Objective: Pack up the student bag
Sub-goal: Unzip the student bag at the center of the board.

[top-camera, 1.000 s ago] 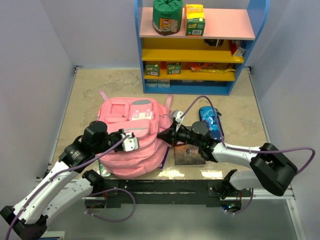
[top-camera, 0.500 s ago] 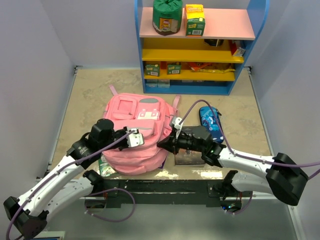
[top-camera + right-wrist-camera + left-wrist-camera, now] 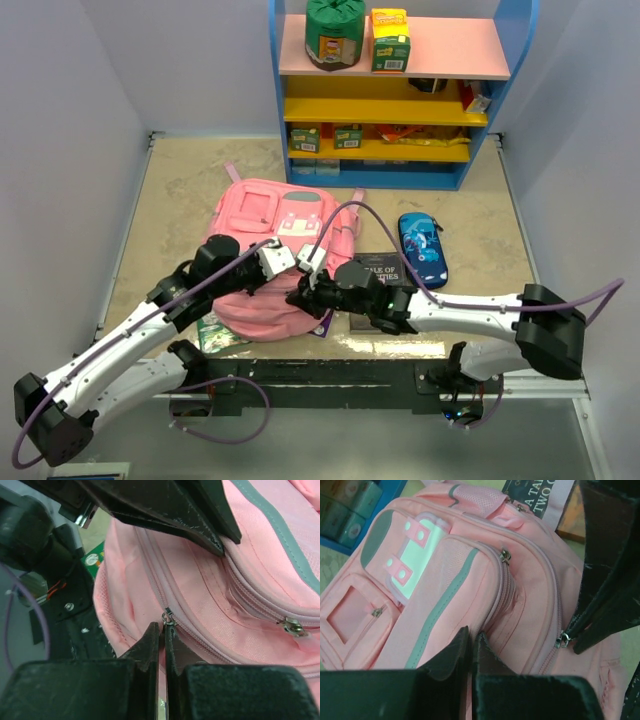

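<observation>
as both arms meet at the near end of the bag (image 3: 272, 212), which lies centre-left on the table (image 3: 470, 210), long axis near-to-far toward the shelf (image 3: 450, 48), the zip pull (image 3: 168, 616) sits at the tip of the r. gripper (image 3: 162, 630), nipped there. l. gripper (image 3: 471, 642) is pressed together on bag cloth just beside; cloth caught or not, can't tell. r. wrist view shows the pinch; top view hides it under 2 arms.

The student bag (image 3: 272, 215), a soft pink backpack, lies front-up on the bench (image 3: 180, 190), left of centre, with its straps (image 3: 232, 172) trailing to the far side. Its front pockets (image 3: 355, 622) carry a pale grey stripe (image 3: 440, 611) and a small patch (image 3: 414, 550). The zips (image 3: 505, 555) in view are closed.
</observation>
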